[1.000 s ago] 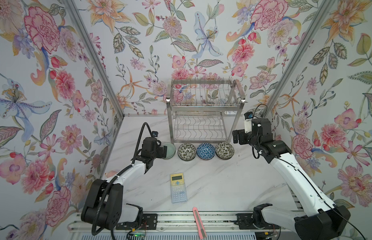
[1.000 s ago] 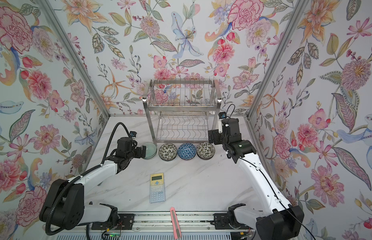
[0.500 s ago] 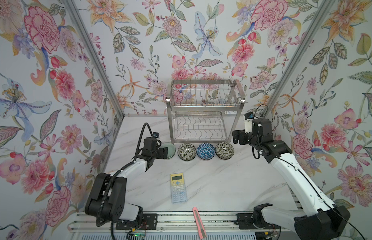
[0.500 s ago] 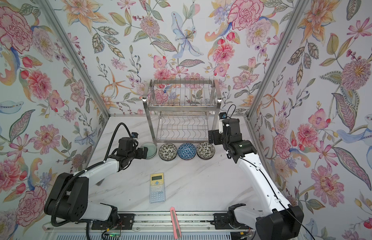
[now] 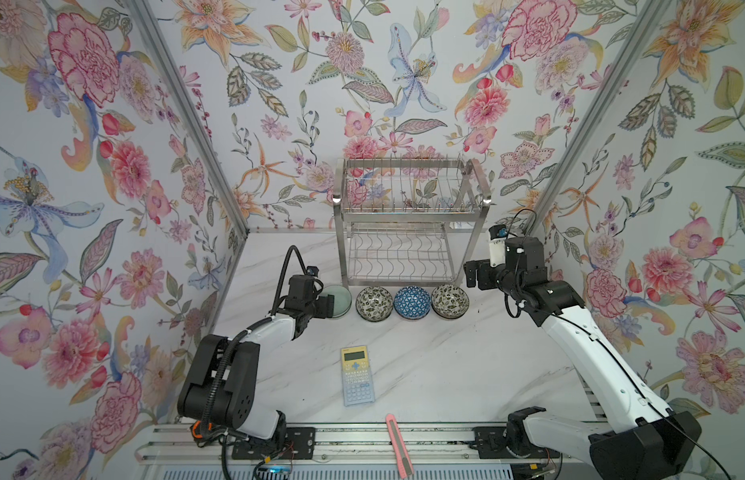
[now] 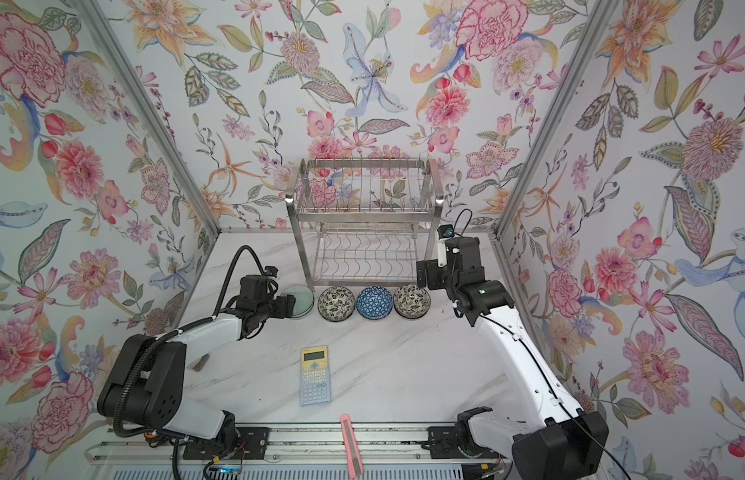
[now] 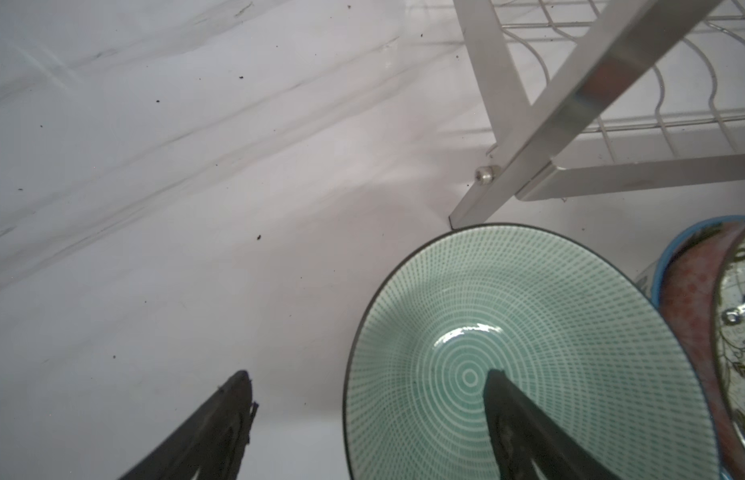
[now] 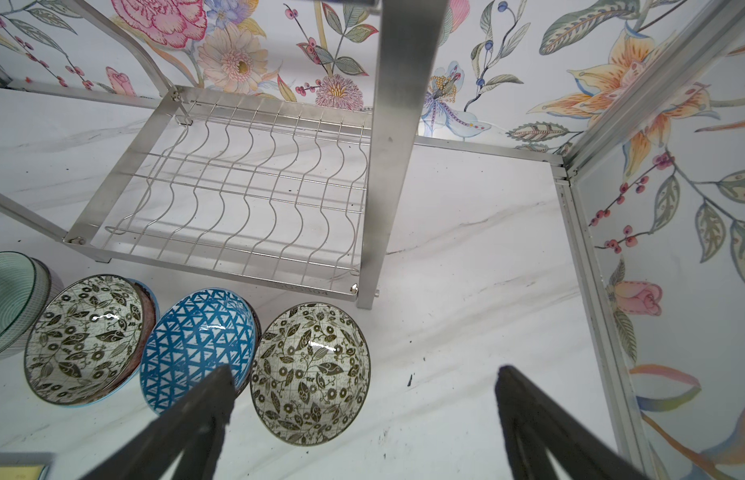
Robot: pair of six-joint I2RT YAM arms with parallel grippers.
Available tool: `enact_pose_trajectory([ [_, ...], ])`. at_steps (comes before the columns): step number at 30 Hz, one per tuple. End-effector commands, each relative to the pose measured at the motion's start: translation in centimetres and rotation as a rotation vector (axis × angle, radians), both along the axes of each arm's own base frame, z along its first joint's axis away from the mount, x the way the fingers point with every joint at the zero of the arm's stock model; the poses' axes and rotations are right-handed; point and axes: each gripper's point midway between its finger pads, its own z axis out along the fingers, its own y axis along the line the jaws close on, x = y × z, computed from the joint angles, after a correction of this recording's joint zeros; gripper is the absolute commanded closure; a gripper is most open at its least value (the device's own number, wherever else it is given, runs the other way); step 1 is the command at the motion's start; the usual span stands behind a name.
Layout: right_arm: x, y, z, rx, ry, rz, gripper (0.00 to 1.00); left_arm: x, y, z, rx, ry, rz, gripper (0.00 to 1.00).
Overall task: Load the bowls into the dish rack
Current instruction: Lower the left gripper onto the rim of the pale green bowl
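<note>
1. Ceramic is the worry here. The celadon bowl [image 7: 529, 316] stands on the desk [image 5: 445, 365] just beside the front-left leg of the dish rack [image 5: 408, 208]. The black-white floral bowl [image 5: 374, 303] is close on its other side. A pinch on one wall could tip the celadon bowl against that leg or shove its neighbour.
2. A grip on a thin glazed rim gives little hold. On the lift the bowl may slip or swing, and it could strike the rack's lower frame on the way in.
3. The floral bowl seems to sit nested in a pinkish bowl [image 7: 686, 316], though only an edge shows, so I am not sure. A knock there might shift a stack rather than one bowl.
4. Left claw [image 7: 367, 374]: the jaws are well apart and straddle the celadon bowl's rim, one finger inside the bowl and the other over bare desk. Nothing is squeezed or lifted yet.
5. Right claw [image 8: 364, 368]: it is spread wide and empty, hanging by the rack's front-right leg above the green leaf bowl [image 8: 310, 374], and touches nothing.
6. Both rack tiers are bare. The bowls stand in a row along the rack's front edge, with the blue triangle bowl [image 5: 411, 302] between the floral and leaf ones.
</note>
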Motion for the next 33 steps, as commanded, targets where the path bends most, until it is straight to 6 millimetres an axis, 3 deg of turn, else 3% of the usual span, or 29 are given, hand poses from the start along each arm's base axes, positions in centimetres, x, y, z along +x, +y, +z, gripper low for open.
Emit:
enact_pose_trajectory([
  [1, -0.3, -0.1, -0.3, 0.012, 0.009, -0.005, 0.01, 1.5, -0.2, 1.4, -0.027, -0.041, 0.002, 0.22],
  [10, -0.2, 0.0, -0.4, 0.014, 0.012, -0.002, 0.01, 2.0, -0.3, 2.6, -0.038, -0.066, -0.002, 0.44],
  [17, -0.2, 0.0, -0.4, 0.015, 0.013, -0.002, 0.01, 2.0, -0.1, 2.2, -0.029, -0.052, 0.003, 0.65],
  [33, -0.2, 0.1, -0.5, 0.017, 0.015, -0.001, 0.01, 1.7, 0.2, 1.2, -0.017, -0.031, 0.012, 0.72],
])
